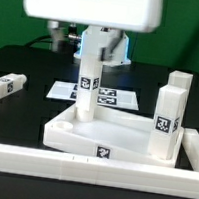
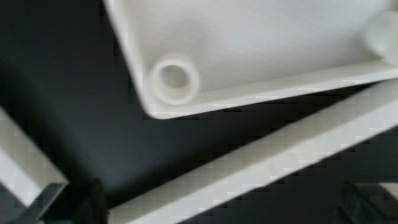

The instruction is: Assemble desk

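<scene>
The slab [image 1: 93, 137] is lying socket-side up in the lower centre of the exterior frame, pressing into the corner formed by the border rails [image 1: 89, 169], apparently so that it is resisting sideways loads during insertion. One leg [image 1: 87, 86] is standing upright at its far left corner and two more legs at its right. The tool [image 2: 205, 208] is hanging released above, grasping nothing, with the wrist view looking down on an empty socket [image 2: 175, 78], probably the next target.
</scene>
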